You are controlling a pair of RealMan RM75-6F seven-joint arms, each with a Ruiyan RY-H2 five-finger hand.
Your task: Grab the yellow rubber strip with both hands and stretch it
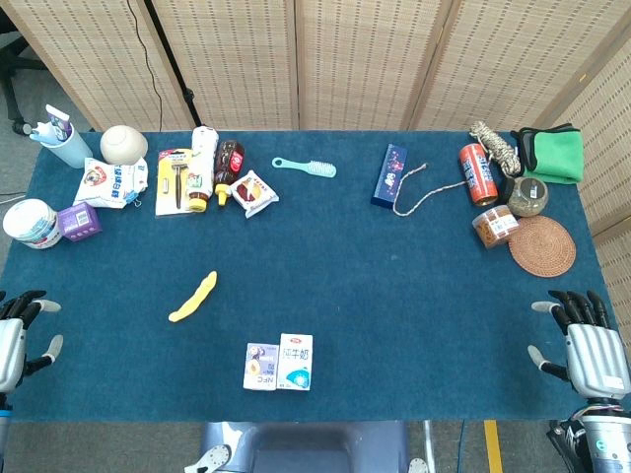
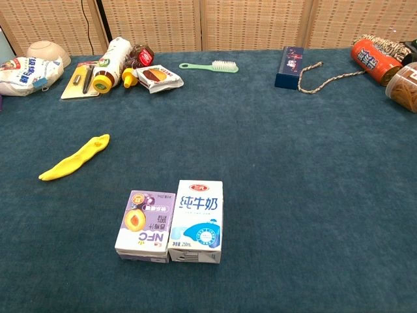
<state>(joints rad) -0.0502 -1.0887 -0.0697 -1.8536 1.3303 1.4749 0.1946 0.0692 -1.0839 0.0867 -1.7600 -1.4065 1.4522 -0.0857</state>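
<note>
Nothing started yet: the yellow rubber strip [image 1: 193, 297] lies slack and untouched on the table [image 1: 394, 296], left of centre. The left robot hand [image 1: 18, 335] waits lower left, the right robot hand [image 1: 588, 343] lower right, both empty, fingers spread. Reaching, grasping and stretching all remain.

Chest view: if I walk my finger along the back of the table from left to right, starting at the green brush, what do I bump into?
Green brush → dark blue box → rope → orange can → snack jar at the right edge.
</note>
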